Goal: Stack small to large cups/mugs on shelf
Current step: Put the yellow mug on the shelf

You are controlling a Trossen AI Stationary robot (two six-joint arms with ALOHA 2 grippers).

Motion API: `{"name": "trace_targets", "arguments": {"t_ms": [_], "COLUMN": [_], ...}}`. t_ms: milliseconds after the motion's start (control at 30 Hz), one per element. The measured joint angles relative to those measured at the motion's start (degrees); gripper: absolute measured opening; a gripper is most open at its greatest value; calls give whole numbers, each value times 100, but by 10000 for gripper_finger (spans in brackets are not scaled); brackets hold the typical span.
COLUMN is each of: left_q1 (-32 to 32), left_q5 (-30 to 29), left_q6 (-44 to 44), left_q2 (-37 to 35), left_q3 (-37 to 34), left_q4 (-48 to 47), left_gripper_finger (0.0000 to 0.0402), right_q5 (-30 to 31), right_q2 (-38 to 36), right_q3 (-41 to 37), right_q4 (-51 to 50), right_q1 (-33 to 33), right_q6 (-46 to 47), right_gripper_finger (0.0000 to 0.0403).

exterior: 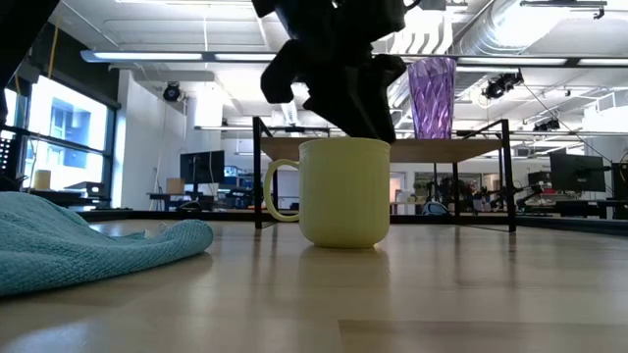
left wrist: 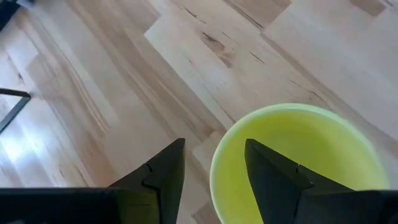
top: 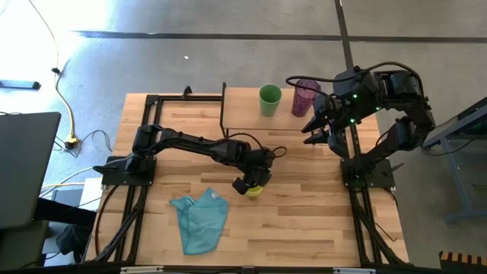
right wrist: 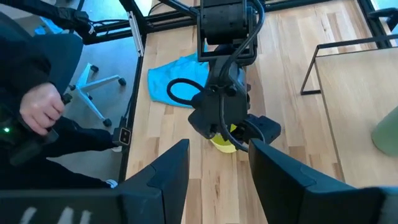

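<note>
The small yellow mug (top: 256, 191) stands upright on the table, its handle (exterior: 277, 191) showing to one side in the low view. My left gripper (left wrist: 214, 143) is open just above the mug's rim (left wrist: 217, 163). One finger is over the inside and one is outside the wall, and no touch shows. The green cup (top: 269, 100) and the purple tumbler (top: 306, 97) stand side by side on the light-wood shelf (top: 247, 116) at the table's far edge. My right gripper (right wrist: 219, 144) is open and hovers near the shelf's right end.
A teal cloth (top: 202, 217) lies crumpled on the table's near left part, close to the mug. Dark frame rails run along both table sides. A person's hand (right wrist: 38, 107) shows beyond the table's edge in the right wrist view. Bare tabletop lies between mug and shelf.
</note>
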Motion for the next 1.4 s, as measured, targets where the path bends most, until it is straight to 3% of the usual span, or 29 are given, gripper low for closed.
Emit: {"name": "trace_targets", "arguments": {"t_ms": [600, 733, 967, 1100, 1400], "left_q1": [-176, -179, -173, -173, -120], "left_q5": [-305, -472, -560, -649, -748], "left_q6": [370, 352, -55, -412, -1522], "left_q2": [285, 299, 291, 280, 268], "left_q3": [4, -2, 4, 7, 130], "left_q4": [226, 203, 378, 317, -194], "left_gripper_finger": [152, 123, 12, 22, 4], "right_q5": [203, 201, 201, 201, 201], "right_q2": [0, 2, 2, 2, 2], "right_q3": [0, 0, 0, 0, 0], "right_q4": [2, 0, 0, 0, 0], "right_q1": [0, 2, 2, 2, 2], "right_q6": [5, 5, 5, 5, -63], "right_gripper_finger": [155, 155, 155, 155, 155]}}
